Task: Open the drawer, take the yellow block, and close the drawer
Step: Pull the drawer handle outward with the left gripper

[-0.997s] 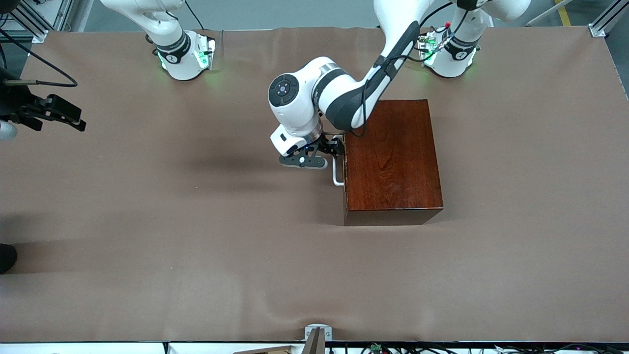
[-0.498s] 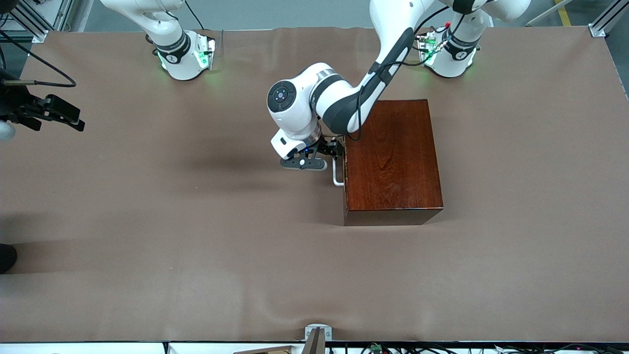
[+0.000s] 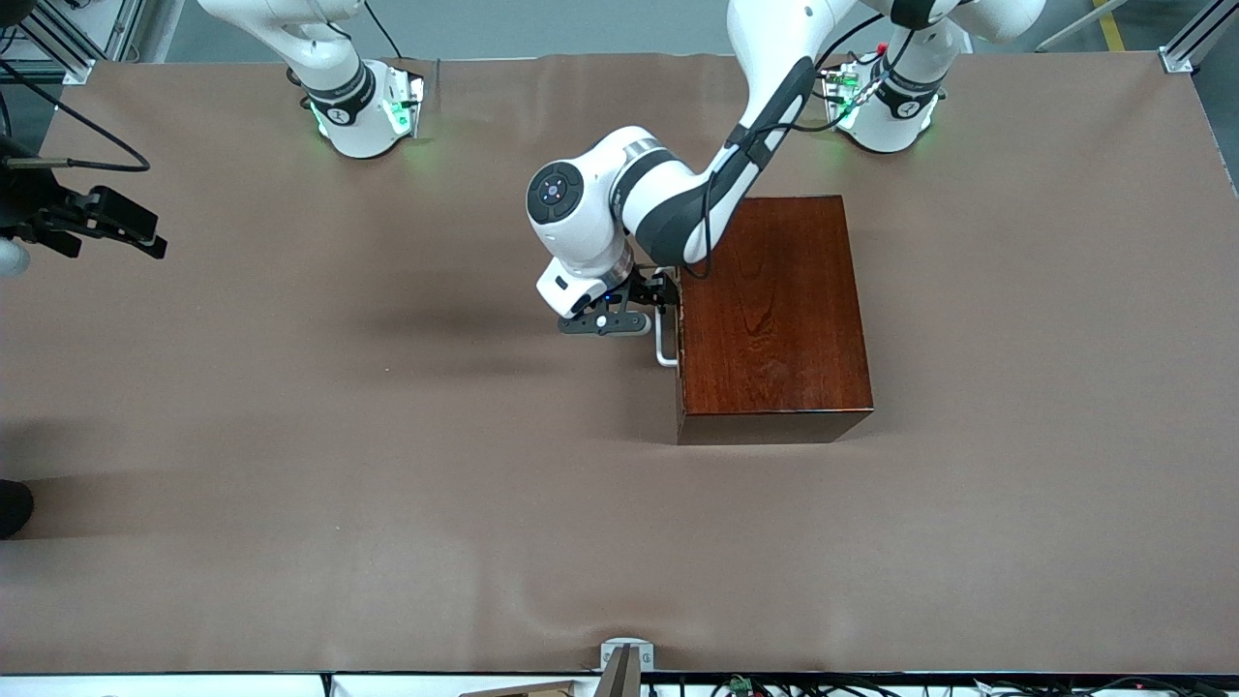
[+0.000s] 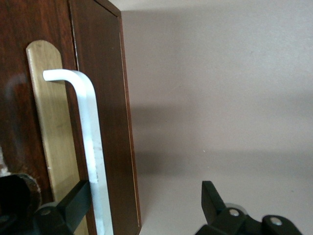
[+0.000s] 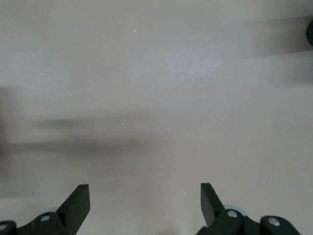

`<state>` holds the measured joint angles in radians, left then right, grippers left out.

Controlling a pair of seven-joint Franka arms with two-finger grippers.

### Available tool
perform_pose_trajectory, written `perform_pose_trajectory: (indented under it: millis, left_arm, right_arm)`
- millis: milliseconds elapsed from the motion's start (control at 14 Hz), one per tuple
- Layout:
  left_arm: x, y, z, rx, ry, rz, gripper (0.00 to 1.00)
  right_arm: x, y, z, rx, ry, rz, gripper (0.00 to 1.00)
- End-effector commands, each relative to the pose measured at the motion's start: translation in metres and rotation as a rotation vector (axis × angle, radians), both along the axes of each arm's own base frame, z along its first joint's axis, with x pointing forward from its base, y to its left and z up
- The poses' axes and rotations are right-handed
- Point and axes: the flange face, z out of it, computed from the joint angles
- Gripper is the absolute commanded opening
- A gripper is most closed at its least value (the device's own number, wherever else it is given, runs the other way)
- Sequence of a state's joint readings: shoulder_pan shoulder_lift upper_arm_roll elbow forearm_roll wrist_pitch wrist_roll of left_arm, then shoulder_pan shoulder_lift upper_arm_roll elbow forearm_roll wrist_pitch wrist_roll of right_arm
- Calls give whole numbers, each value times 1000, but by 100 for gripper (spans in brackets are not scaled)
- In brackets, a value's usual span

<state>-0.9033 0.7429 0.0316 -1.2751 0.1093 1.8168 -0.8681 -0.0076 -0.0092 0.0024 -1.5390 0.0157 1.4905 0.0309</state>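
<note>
The left gripper (image 3: 647, 308) has been lowered a little over the last second, and its wrist has been turned slightly. It is now placed at the drawer (image 4: 100, 117) front, on the side of the box facing the right arm's end of the table. Its fingers (image 4: 73, 208) are seen apart in the left wrist view, and the white handle (image 3: 663, 344) runs between them, one finger tucked between the handle bar and the drawer front, the other out over the table (image 3: 387, 436). The handle is not yet clamped.

The drawer is shut, flush with the box. The yellow block is not seen in any view; it is judged to be inside the shut drawer.

From the small lowering it is judged that the approach is nearly done: the fingers need only be closed on the handle and the drawer drawn out toward the right arm's end.

The right gripper (image 5: 145, 203) is held waiting over bare table at the right arm's end, fingers wide apart and empty.
</note>
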Motion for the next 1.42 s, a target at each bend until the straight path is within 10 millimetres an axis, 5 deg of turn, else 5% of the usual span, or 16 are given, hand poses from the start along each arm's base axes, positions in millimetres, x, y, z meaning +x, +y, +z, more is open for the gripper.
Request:
perform_pose_trajectory:
  millis: [0, 1353]
  left_arm:
    - [5, -4, -4, 14, -36, 15, 100]
    - [-6, -45, 3, -209, -105, -2, 100]
  right_arm:
    - [-2, 0, 1, -13, 2, -4, 100]
    - [1, -3, -4, -13, 13, -9, 100]
